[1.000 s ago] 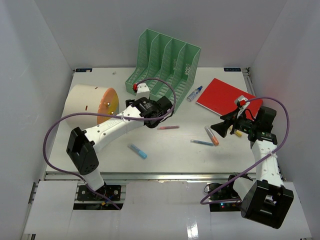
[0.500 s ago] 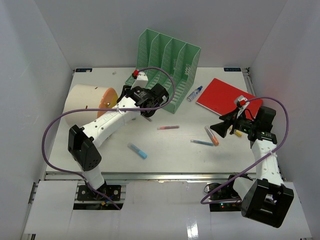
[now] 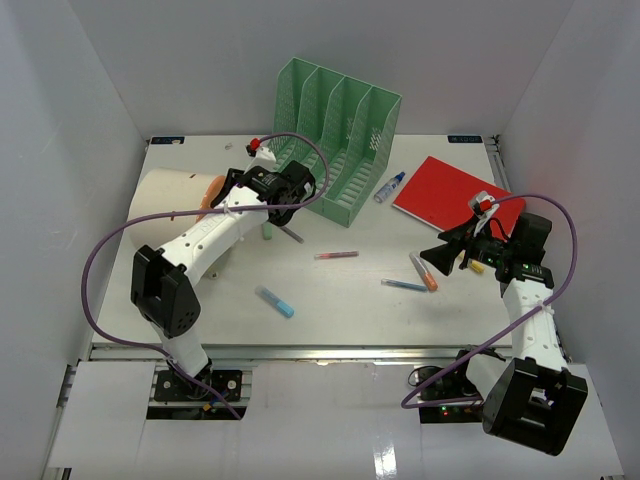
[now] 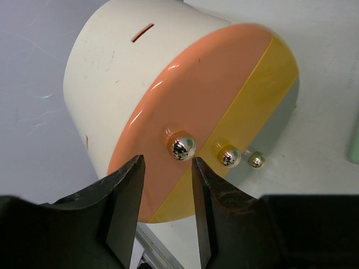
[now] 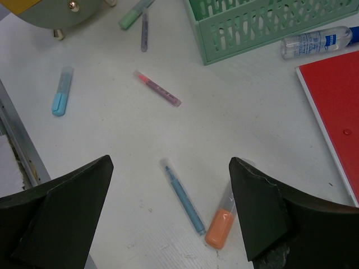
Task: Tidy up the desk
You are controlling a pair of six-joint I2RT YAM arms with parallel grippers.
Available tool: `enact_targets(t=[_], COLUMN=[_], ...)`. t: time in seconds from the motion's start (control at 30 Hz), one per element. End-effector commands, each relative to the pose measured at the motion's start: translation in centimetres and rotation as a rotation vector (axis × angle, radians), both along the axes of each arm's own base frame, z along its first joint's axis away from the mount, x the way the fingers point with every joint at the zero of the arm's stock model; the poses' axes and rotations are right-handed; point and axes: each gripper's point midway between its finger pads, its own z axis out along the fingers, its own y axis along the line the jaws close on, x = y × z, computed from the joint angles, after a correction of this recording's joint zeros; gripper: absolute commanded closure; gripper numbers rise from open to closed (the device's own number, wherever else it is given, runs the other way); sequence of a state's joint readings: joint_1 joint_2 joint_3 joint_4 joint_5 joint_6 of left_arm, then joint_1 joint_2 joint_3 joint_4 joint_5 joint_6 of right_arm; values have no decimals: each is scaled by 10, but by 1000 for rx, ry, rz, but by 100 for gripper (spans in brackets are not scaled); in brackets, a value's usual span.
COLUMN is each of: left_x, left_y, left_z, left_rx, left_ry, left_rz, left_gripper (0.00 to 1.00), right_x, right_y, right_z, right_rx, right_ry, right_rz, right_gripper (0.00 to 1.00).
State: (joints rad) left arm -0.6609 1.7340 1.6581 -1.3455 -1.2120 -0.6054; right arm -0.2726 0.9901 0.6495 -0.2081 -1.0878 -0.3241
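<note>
Left jaws: parted, empty, facing round box (image 4: 112,67), left edge of counter (image 3: 340,300); box partly hidden overhead by left arm (image 3: 215,235); right jaws: wide apart, empty.

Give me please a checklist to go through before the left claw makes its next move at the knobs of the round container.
1. Jaws of the left claw apart, nothing between them: ok.
2. The nearest gold knob on the orange panel lined up with the gap: ok, it sits just beyond the tips.
3. That knob inside the jaws, ready for closing: not ok.
4. The cream round container steady enough for a pull: cannot tell.
5. The right claw open, empty and well apart from the left claw: ok; it hangs above the orange marker and the blue pen.
</note>
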Motion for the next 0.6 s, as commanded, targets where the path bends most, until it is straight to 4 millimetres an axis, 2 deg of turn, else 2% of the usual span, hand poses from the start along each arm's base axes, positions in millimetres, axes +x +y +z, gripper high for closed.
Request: enact_targets(t=[0.0,0.4,0.57], left_x=[-9,-8,-4], left_y=[13,12,14], left_z=[2,-20,-24], left_rx=[46,68,67], left_ry=[58,127,127], left_rz=[6,4,7], left_gripper=[50,50,50], right_x=[-1,-1,-1], right_y=[4,4,4], right_z=[6,6,5], right_rx=[8,10,11], right_ry=[-30,-27,-24], right_rz=[26,26,26], right_gripper=[10,10,10])
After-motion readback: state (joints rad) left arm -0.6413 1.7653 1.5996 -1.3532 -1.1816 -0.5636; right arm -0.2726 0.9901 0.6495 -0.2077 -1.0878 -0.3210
